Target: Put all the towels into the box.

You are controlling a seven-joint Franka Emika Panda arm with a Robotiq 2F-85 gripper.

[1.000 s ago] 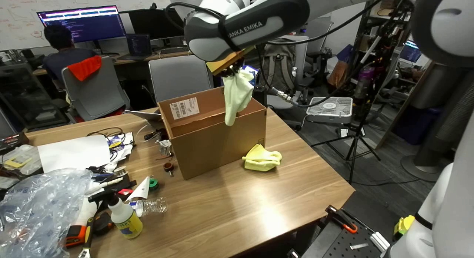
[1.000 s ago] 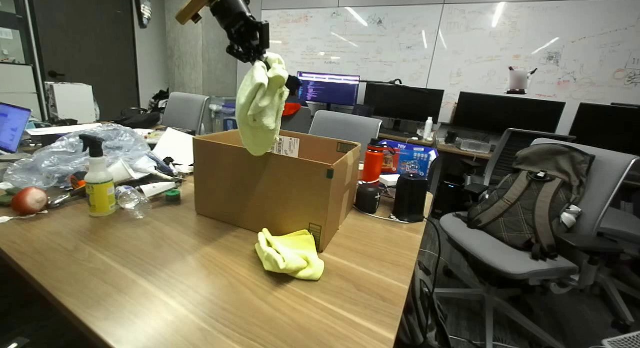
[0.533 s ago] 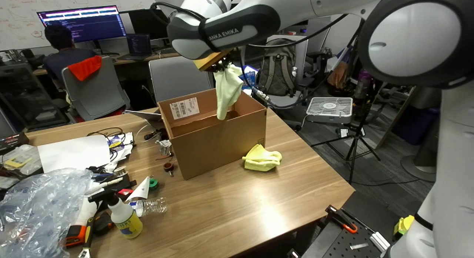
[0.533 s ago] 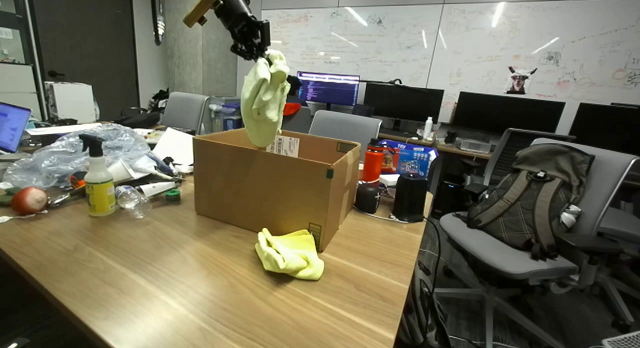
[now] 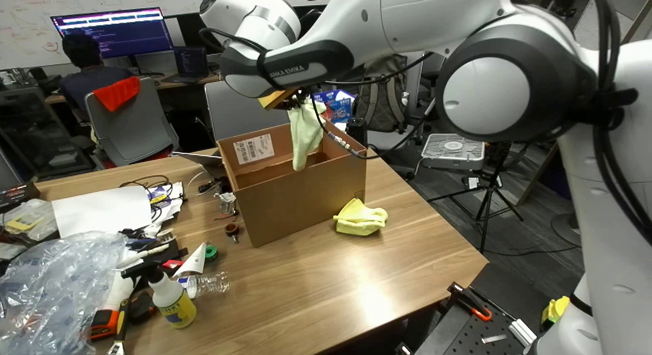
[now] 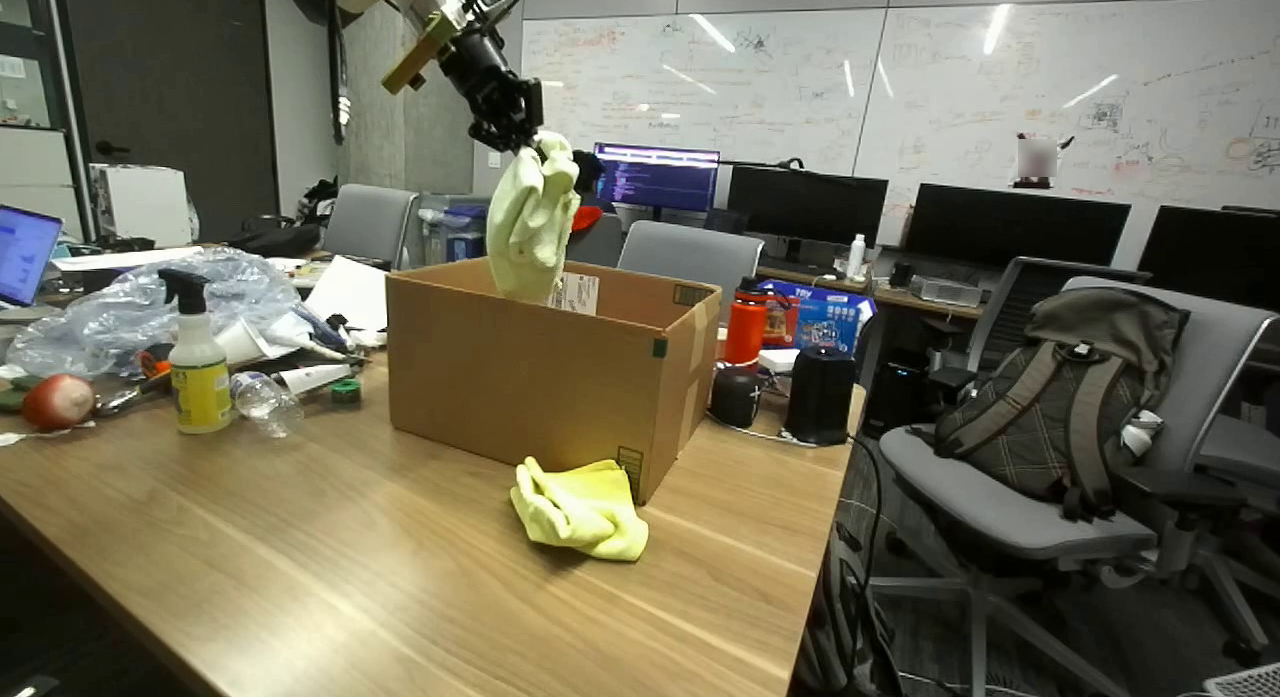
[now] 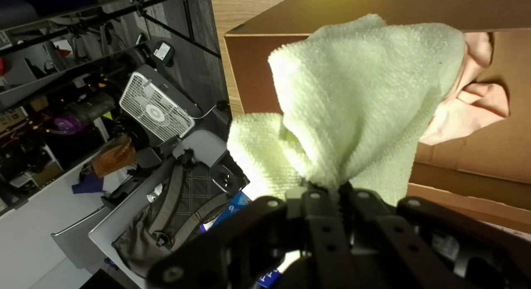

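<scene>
Box [image 5: 298,207]: stands mouth up on the table [image 5: 305,294], ready to take what hangs over it.
Pink towel [image 7: 458,117]: lies inside the box, toward the left end as the wrist view suggests; part of it is hidden.
Claw [image 7: 335,190]: clamped on the top of the cream towel [image 6: 528,232], above the box's mouth. A slow descent seems best, the grip kept until the cloth is mostly inside.
Cream towel: hangs limp; in an exterior view its low end seems to dip behind the box's near wall [image 6: 490,377]. It looks close to that side, so a slight shift toward the far side should stop it draping over. Soft pile may cling, so jaws parted fully and a short pause look worthwhile before lifting.
Yellow towel [image 5: 360,218]: crumpled on the table at the near wall's right end; contact cannot be told. It probably comes after this drop, so the box is best not bumped.
</scene>
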